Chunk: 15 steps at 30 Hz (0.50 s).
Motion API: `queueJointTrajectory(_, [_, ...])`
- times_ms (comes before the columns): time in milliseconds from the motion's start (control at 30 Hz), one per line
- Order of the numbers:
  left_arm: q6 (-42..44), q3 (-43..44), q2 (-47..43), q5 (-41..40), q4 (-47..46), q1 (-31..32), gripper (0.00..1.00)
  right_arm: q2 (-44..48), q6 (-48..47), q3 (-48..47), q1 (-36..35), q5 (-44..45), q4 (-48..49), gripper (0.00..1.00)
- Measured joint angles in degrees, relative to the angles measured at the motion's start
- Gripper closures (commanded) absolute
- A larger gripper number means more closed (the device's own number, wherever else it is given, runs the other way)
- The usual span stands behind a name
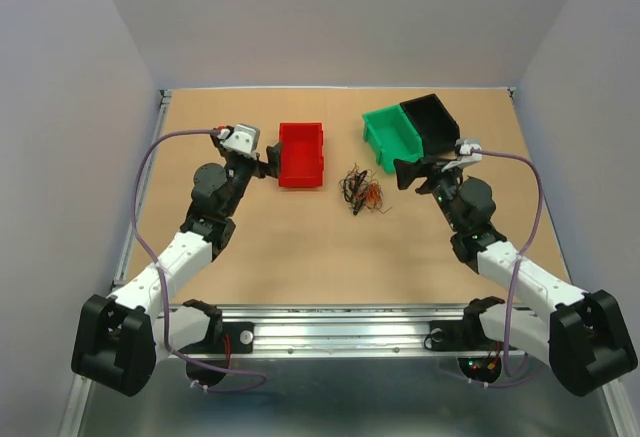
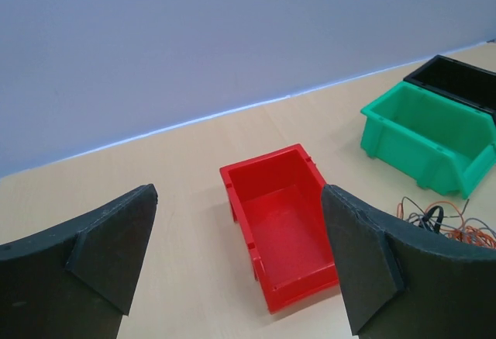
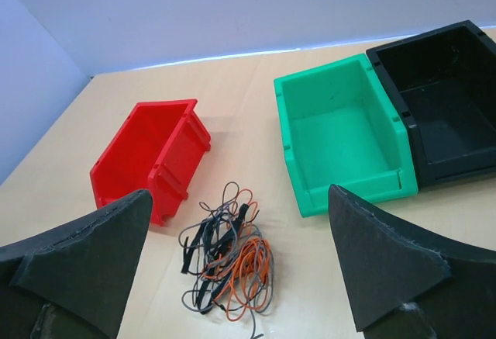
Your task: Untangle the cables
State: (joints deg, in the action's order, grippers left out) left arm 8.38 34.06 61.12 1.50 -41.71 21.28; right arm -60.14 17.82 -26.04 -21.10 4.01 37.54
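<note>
- Black wedge-shaped fingers point(image 3: 85, 265) of the right gripper point(image 3: 240, 265) fill the lower corners of the right wrist view. They are spread wide and hold nothing, so the claw is released.
- Beyond that gap lie the cables point(image 3: 225, 265), a small tangle of thin black, grey and orange wires on the tan wooden table point(image 1: 300, 247).
- In the top view the cables point(image 1: 362, 191) sit near the table's middle, between the two grippers and touching neither.
- The left gripper point(image 1: 272, 160) is likewise released, its dark fingers point(image 2: 108, 254) wide apart and hovering just beside the open red plastic bin point(image 1: 301, 157).
- An open green plastic bin point(image 1: 390, 137) stands beyond the cables on the right, side by side with an open black plastic bin point(image 1: 432, 122).
- The right gripper point(image 1: 405, 172) hangs just in front of the green bin.
</note>
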Motion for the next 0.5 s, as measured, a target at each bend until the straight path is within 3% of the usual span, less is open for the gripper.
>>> queueJointTrajectory(267, [-2.97,-0.37,-2.38,8.24,0.00,0.00,0.01,-2.01,2.58,-0.35,0.02,-2.80,-1.31,0.00])
queueJointTrajectory(500, [-3.78,-0.17,-4.59,12.07,1.97,0.04,0.01,-11.67,1.81,-9.16,-0.31,-14.38,-13.18,0.00])
